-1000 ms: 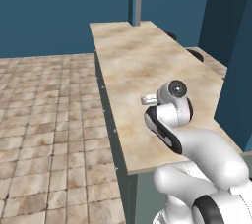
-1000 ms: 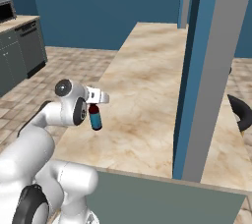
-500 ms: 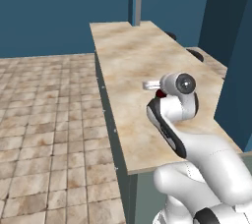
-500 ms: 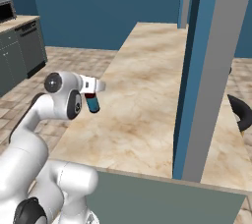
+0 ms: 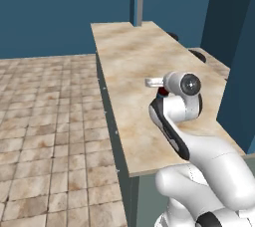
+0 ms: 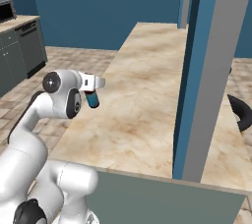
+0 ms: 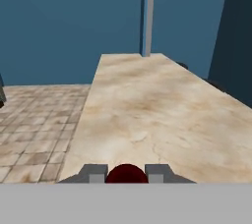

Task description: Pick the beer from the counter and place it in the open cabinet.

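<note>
The gripper (image 6: pixel 91 90) hangs above the counter (image 6: pixel 147 100), near its left edge, with the hand turned roughly level so that it looks along the slab rather than down at it. The jaws are closed on the beer (image 6: pixel 91 99) — in the right base view the bottle hangs from the hand, its blue label and brown glass showing just under the white wrist, clear of the beige top.

In the hand view the 2 fingertips (image 7: pixel 94 173) stand on either side of the bottle's dark red cap (image 7: pixel 127 174), each pressed close against it. Beyond them the counter (image 7: pixel 157 115) runs away toward a blue wall, with a tiled floor (image 7: pixel 34 120) off to the left.

In the left base view the gripper (image 5: pixel 160 87) sticks out to the left of the round white wrist; only a sliver of red from the beer (image 5: pixel 161 91) peeks out beside it, over the counter (image 5: pixel 134 56).

In the right base view a tall blue panel (image 6: pixel 204 70) rises from the counter's right side, and part of a black round object (image 6: pixel 241 112) shows beyond it — I cannot tell what it is.
</note>
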